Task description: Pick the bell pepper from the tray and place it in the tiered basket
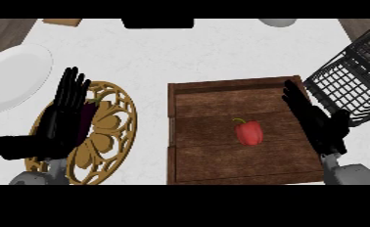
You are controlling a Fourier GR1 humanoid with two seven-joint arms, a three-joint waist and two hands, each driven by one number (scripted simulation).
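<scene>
A red bell pepper (249, 132) with a green stem lies near the middle of the brown wooden tray (209, 162). My right hand (318, 123) hovers over the tray's right edge, fingers straight and open, a short way right of the pepper and not touching it. The black wire tiered basket (347, 81) stands just beyond the tray's upper right corner. My left hand (61, 118) is open with fingers up at the left, over a gold trivet.
A gold openwork trivet (112, 133) lies left of the tray with a dark purple eggplant (92, 104) partly hidden by my left hand. A white plate (22, 72) sits far left. A black object (159, 23) and a grey bowl (278, 22) sit at the back edge.
</scene>
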